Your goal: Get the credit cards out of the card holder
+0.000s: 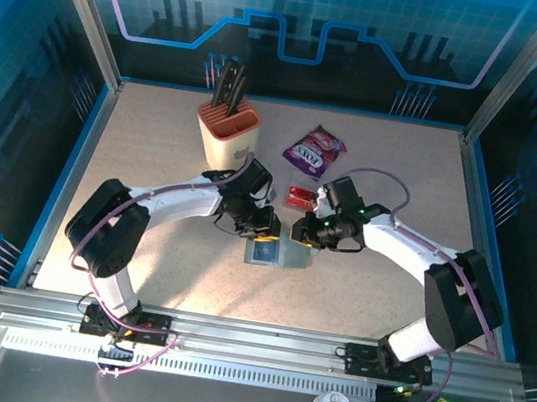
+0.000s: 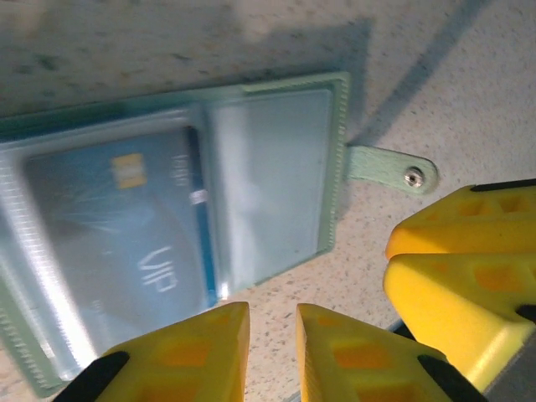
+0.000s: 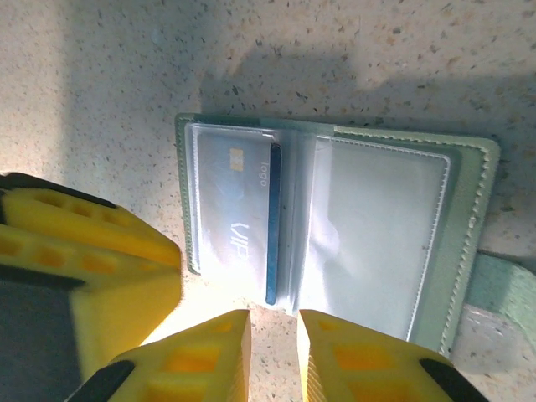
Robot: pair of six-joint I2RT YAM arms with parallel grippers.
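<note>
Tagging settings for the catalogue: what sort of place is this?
Probably a staged robot test cell, not a home: blue printed wall panels and an aluminium frame enclose a speckled table with props like a knife block.

Card holder [image 1: 293, 256] lies open flat mid-table [image 1: 138, 262], credit card [image 3: 234, 213] in one sleeve; loose card [image 1: 299, 198] on table at holder's 12 o'clock, snack packet [image 1: 314, 150] further out at 12–1, knife block [image 1: 230, 135] standing at 11 near back edge

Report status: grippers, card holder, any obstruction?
Left gripper, right gripper: slightly open, empty. Flat grey-green bifold card holder lies open; blue plastic card inside. Nothing blocking it.
</note>
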